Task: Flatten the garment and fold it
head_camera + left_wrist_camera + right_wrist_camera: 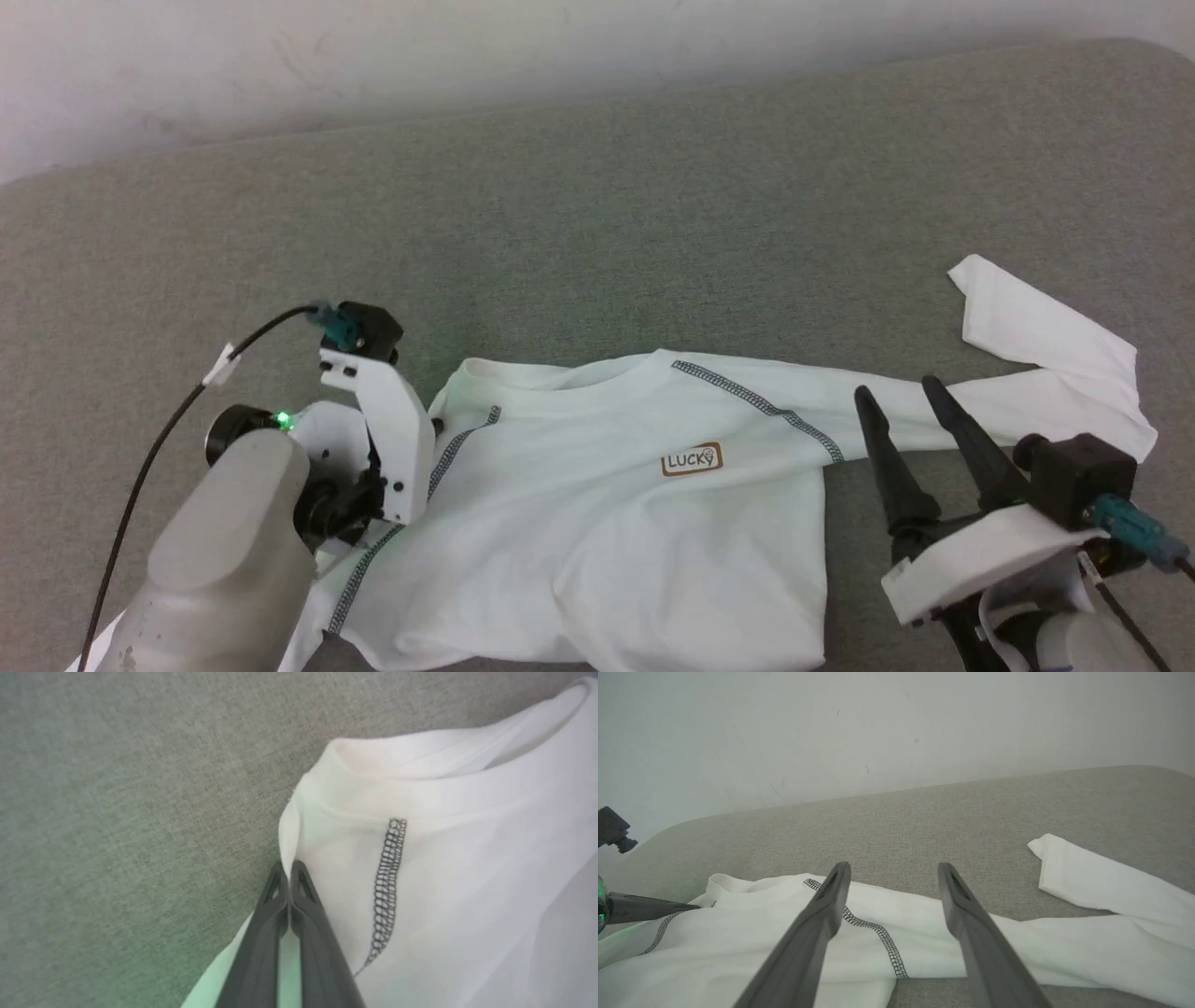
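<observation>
Head view: garment (597,551) collar (523,376) pointing away, sleeve (1055,397) stretched rightward.

Grey fabric surface (597,205) w/ pale wall (373,56) behind.

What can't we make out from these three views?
- Left wrist view: how much garment the shut left gripper pinches. Its own fingers cover it.
- Head view: the garment's hem is cut off by the bottom edge.
- Head view: the left forearm covers the garment's near-left part.
- Head view: where the left gripper meets the cloth is hidden behind its white wrist bracket.
</observation>
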Robot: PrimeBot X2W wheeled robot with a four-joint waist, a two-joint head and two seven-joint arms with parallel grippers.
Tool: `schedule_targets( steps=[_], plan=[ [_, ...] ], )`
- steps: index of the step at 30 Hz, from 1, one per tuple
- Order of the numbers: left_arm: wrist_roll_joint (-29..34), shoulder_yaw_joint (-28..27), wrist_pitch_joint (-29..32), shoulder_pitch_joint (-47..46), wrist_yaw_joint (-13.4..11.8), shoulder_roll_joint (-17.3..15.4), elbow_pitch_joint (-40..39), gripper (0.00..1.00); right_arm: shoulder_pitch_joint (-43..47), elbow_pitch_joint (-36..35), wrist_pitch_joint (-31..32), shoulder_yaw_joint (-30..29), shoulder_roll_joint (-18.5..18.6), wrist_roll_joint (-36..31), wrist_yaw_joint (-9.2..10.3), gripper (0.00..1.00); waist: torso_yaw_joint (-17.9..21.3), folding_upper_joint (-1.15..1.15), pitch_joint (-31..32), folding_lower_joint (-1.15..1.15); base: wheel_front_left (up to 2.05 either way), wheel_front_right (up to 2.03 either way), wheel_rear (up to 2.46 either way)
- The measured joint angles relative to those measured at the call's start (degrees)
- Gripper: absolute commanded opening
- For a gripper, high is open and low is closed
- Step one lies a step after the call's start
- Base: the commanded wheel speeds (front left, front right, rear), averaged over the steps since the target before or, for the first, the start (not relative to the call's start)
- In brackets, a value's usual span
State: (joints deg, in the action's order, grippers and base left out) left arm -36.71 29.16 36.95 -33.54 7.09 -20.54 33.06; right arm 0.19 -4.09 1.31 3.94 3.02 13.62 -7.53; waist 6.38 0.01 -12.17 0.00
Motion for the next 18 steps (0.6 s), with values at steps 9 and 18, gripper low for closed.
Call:
schedule_targets(
  steps=[9, 18],
  plan=[
    [2.6, -0.8, -16.8, 1.8, -2.2, 2.2, 1.8, 0.0, -11.0, 12.2, 4.8, 0.7, 2.6, 3.3, 0.0, 1.0, -1.9, 0.0, 0.7, 0.01, 0.0, 0.0, 0.0],
    [4.0, -0.6, -24.2, 1.7, -2.6, 4.2, -1.1, 0.0, -23.7, 28.4, 20.3, 12.8, 11.1, 10.0, 0.0, 1.0, -5.9, 0.0, 0.7, 0.01, 0.0, 0.0, 0.0]
  ],
)
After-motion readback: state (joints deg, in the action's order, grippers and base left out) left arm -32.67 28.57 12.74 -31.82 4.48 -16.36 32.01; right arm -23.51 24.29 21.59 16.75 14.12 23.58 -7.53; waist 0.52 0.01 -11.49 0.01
